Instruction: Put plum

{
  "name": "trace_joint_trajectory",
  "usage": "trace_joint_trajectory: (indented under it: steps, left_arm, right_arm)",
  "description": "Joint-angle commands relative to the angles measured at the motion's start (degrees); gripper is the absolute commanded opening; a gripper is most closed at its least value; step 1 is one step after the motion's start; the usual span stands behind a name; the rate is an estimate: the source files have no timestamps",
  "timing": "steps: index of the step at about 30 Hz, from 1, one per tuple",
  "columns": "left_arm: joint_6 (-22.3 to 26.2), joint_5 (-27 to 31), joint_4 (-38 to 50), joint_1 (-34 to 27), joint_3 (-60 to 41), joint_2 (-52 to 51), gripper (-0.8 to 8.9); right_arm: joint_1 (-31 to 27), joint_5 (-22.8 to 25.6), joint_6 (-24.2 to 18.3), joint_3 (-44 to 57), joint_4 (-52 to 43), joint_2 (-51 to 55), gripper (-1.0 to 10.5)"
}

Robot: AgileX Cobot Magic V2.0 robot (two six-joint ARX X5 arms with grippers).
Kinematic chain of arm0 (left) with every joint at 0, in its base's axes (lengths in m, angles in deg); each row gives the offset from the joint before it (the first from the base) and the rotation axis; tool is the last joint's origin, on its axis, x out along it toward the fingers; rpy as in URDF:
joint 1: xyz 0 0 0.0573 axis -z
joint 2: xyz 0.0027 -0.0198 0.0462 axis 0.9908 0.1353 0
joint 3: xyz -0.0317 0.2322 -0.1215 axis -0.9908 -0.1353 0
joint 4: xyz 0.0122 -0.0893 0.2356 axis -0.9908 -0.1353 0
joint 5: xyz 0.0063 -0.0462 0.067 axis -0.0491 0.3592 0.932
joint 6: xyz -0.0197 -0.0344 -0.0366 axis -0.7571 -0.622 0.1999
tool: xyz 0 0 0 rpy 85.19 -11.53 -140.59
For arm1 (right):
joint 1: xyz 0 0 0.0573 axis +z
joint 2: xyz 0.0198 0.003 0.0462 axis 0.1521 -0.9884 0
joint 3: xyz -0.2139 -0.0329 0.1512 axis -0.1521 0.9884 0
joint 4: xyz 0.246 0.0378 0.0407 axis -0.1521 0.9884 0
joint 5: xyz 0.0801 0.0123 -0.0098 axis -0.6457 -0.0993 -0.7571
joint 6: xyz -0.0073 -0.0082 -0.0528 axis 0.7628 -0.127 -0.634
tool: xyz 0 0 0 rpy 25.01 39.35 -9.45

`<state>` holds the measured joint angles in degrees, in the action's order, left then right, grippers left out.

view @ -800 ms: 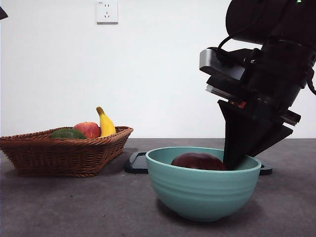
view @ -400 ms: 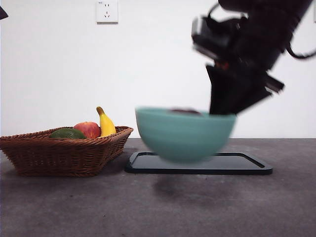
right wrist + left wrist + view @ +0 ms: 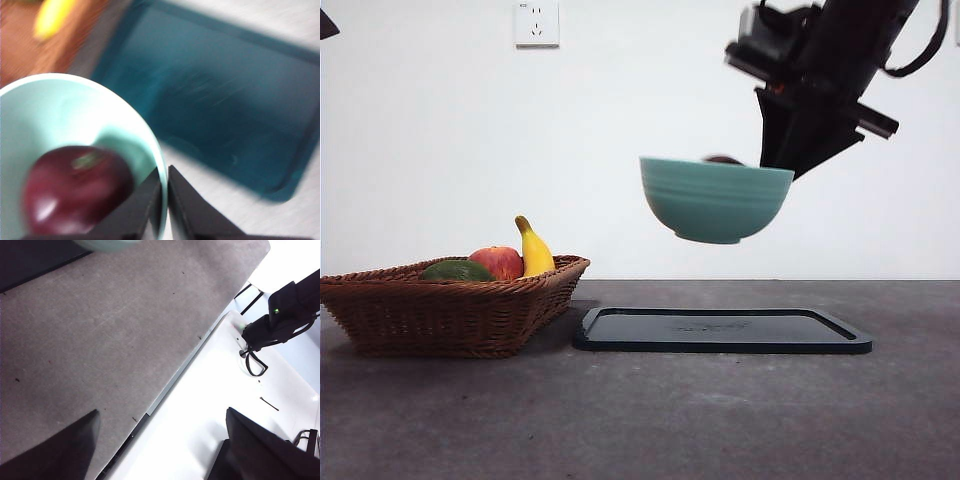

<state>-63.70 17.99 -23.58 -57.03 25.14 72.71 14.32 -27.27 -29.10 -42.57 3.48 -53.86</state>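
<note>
We noted the right hand (image 3: 775, 165) clamped on the rim of a teal bowl (image 3: 715, 200), one jaw inside the wall and one outside, holding it in the air. The plum (image 3: 75, 187) lay in the bowl's bottom, just beside the inner jaw. The bowl hung above the black tray (image 3: 720, 330), over its middle as far as the level front view allowed us to judge, so the drop straight down was the relation that mattered. The front view showed only a dark sliver of plum over the rim; the right wrist view showed it whole, glossy and maroon, though blurred. The left hand (image 3: 160, 450) waited well apart near the worktop (image 3: 100, 350) edge, jaws spread and holding nothing. A wicker basket (image 3: 450, 305) with an apple (image 3: 498, 262), a banana (image 3: 533, 250) and a green fruit (image 3: 455, 271) stood beside the tray.
</note>
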Motion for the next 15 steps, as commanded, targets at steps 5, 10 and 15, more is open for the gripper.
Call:
trace_joint_trajectory:
  steps: [5,10,15]
  left_arm:
    - [0.5,-0.3,0.5,0.3,0.7,0.3,4.05]
    - [0.5,-0.3,0.5,0.3,0.7,0.3,4.05]
    - [0.5,-0.3,0.4,0.3,0.7,0.3,4.05]
  right_arm:
    - [-2.4,-0.2,-1.2,-9.4,0.5,-10.1,0.1]
    - [-3.5,-0.1,-1.2,-12.7,0.1,-16.3,0.1]
    - [-3.9,-0.1,-1.2,-13.9,-1.8,-21.1,0.1]
